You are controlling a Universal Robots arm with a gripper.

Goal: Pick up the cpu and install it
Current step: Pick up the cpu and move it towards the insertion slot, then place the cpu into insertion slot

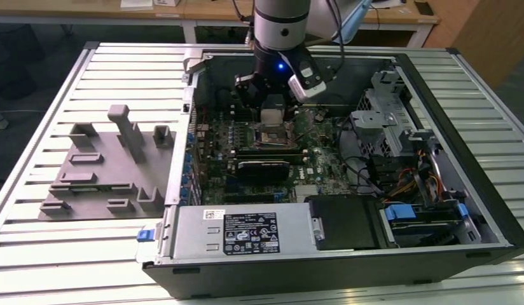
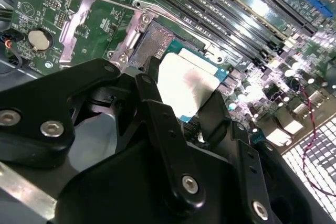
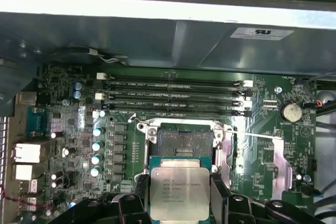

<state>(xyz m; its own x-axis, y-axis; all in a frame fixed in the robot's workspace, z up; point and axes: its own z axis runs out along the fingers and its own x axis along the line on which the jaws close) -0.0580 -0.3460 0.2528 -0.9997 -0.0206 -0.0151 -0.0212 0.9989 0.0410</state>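
The cpu, a flat square chip with a shiny silver top, is held by its two side edges in my gripper, which is shut on it. It hangs level, just short of the open motherboard socket, whose metal frame is swung back. In the second wrist view the cpu sits between the black fingers, with the socket just beyond it. In the exterior view my gripper hovers low over the socket inside the open computer case.
Memory slots run just beyond the socket, and a black finned block lies nearer the front. The case walls ring the board. A grey tray rests on the slatted table at the exterior view's left. A power supply is in front.
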